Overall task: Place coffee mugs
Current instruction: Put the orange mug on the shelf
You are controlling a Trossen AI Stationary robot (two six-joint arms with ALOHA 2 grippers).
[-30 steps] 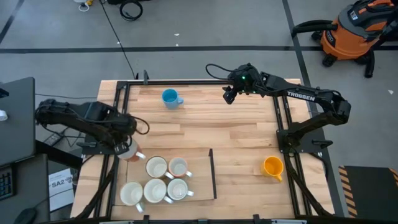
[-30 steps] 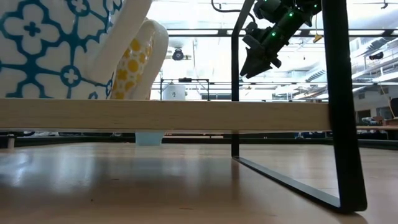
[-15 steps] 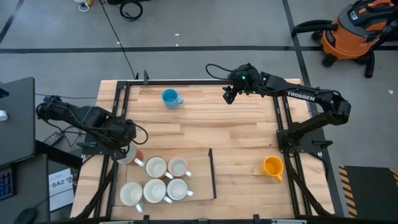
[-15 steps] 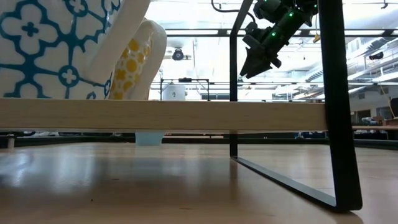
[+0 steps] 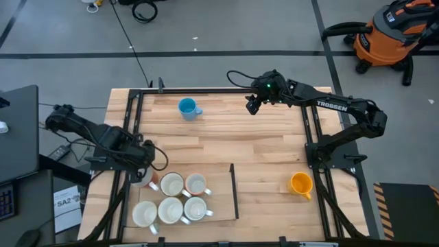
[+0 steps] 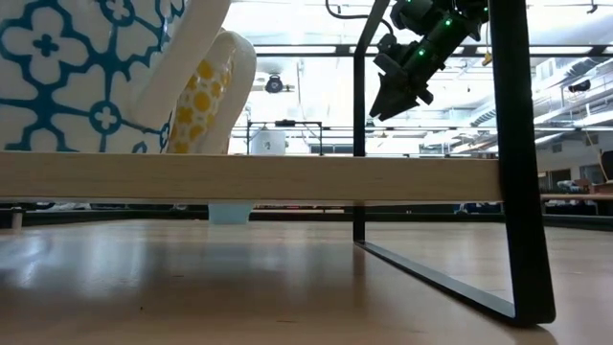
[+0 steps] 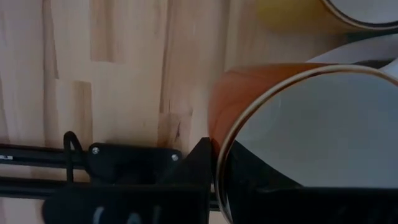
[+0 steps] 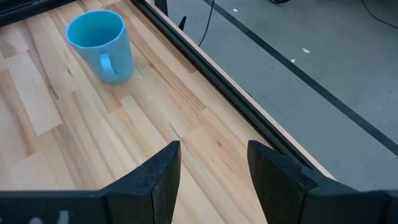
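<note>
I had the reddish-brown mug [image 7: 292, 124] pinched by its rim in the left gripper [image 5: 140, 168], over the tray [image 5: 233, 189] at its left far corner, just clear of the white mug [image 5: 171, 184] nearest it. The rest of the tray lay toward my right from that mug. I counted five mugs in the tray, plus a blue mug [image 5: 187, 108] and an orange-yellow mug [image 5: 300, 183] well apart from it. My right gripper [image 5: 252, 105], fingers spread and empty, hung nearer the blue one.

- Your table [image 5: 260, 158] is pale butcher-block wood with a black metal frame [image 5: 309, 137] around it.
- Beyond its far right corner you have an orange shop vacuum [image 5: 387, 34] on the grey floor [image 5: 226, 34].
- A coiled black cable [image 5: 144, 9] lies on that floor.
</note>
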